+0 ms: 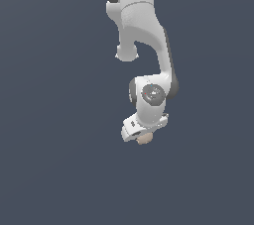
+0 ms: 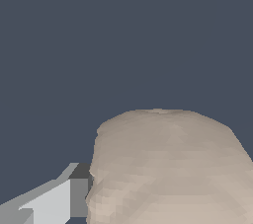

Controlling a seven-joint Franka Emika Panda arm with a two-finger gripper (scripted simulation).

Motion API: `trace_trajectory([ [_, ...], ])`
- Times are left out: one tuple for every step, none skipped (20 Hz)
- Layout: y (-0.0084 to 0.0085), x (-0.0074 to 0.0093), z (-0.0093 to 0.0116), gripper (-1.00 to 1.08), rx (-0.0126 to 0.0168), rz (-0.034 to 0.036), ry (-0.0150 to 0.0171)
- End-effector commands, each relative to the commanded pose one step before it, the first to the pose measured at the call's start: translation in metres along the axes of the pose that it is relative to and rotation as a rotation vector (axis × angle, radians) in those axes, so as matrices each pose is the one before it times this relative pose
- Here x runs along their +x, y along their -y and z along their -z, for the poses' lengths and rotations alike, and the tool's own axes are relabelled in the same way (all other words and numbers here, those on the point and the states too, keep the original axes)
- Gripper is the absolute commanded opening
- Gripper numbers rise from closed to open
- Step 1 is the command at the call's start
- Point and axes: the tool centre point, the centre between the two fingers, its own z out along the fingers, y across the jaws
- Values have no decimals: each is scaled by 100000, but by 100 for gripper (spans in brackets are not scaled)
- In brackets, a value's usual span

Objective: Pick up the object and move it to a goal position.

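Note:
The object (image 2: 170,168) is a lumpy beige-tan ball that fills much of the wrist view, close to the camera. One grey finger (image 2: 74,198) presses against its side; the other finger is out of frame. In the exterior view the white gripper (image 1: 143,132) points down, and only a small part of the object (image 1: 145,140) peeks out from under it. The gripper looks shut on the object. No goal marker shows in either view.
The white arm (image 1: 149,45) reaches in from the top of the exterior view. Behind it lies a plain dark blue-grey surface (image 1: 54,159), with no other objects or edges visible.

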Motion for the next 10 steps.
trace_trajectory([
  [42,-64,124,-100,-16,0,-46],
  [45,-71,90,-100,0,0,0],
  [58,-92,117,-100,0,0,0],
  [71,-113,144,-100,0,0,0],
  [85,-135,171,-100,0,0,0],
  [99,-157,200,-100,0,0,0],
  [113,-180,229,-100,0,0,0],
  [128,-204,259,-100,0,0,0],
  [143,-228,291,-100,0,0,0],
  [159,-253,324,-100,0,0,0],
])
